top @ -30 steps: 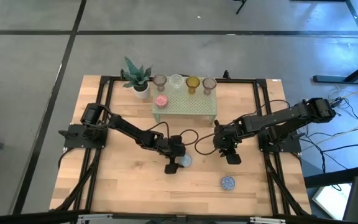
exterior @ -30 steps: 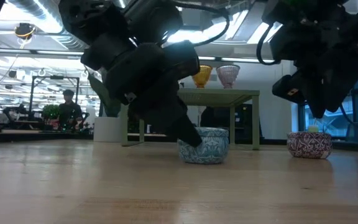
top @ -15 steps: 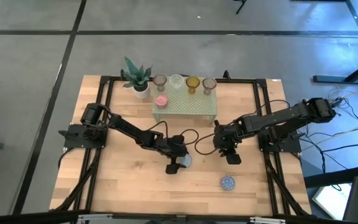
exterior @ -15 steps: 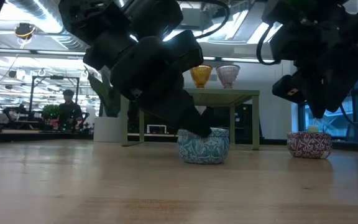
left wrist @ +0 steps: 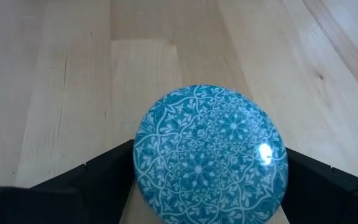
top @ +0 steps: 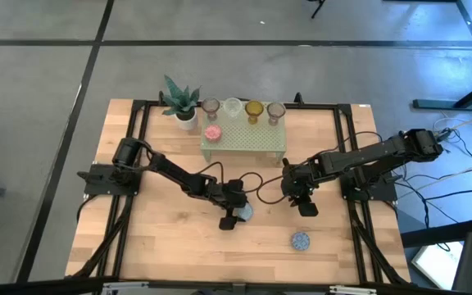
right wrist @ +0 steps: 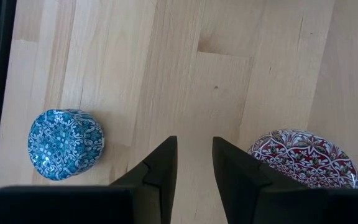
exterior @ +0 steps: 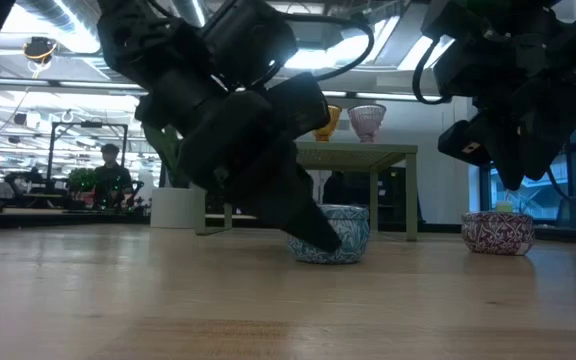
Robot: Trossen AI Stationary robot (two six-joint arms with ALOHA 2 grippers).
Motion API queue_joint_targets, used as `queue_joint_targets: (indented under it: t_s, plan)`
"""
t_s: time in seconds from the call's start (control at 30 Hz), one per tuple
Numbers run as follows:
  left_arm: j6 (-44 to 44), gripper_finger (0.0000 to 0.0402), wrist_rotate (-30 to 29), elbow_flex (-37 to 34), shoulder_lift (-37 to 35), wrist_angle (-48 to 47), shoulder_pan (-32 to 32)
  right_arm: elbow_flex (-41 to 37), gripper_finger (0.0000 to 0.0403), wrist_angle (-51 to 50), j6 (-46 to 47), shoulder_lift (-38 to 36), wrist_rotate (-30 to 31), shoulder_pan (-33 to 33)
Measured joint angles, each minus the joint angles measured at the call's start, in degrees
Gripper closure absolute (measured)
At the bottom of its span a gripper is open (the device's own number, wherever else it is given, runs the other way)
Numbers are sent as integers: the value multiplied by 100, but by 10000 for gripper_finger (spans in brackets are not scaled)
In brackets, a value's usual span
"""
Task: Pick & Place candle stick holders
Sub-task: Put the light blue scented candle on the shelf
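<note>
High view: the left tool (top: 234,215) sits low at mid-bench over a small round blue patterned tin; the right tool (top: 304,205) waits to its right. A second speckled tin (top: 300,240) stands nearer the front edge of the wooden bench (top: 138,246).

Low view: the blue tin (exterior: 340,232) rests on the bench.

Left wrist view: the fingers (left wrist: 98,171) flank the tin (left wrist: 210,152), spread, not yet clenched. Centre it, then close gently; the tin may slip.

Right wrist view: the right tool (right wrist: 194,163) is parted, empty.
</note>
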Motion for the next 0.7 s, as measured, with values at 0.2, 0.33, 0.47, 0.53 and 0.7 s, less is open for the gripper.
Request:
queue_joint_targets:
  t_s: [0.2,0.33,0.47,0.53,0.7]
  plan:
    - [0,64,9,0,-7,8,34,0,298,0,0,0,0,0]
    - [0,67,-5,0,-7,13,34,0,298,0,0,0,0,0]
    - [0,85,-29,0,-7,13,34,0,298,0,0,0,0,2]
    - [-2,96,-54,0,-7,15,34,0,298,0,0,0,0,0]
    - [-5,104,-227,5,-9,77,41,0,298,-1,0,0,0,1]
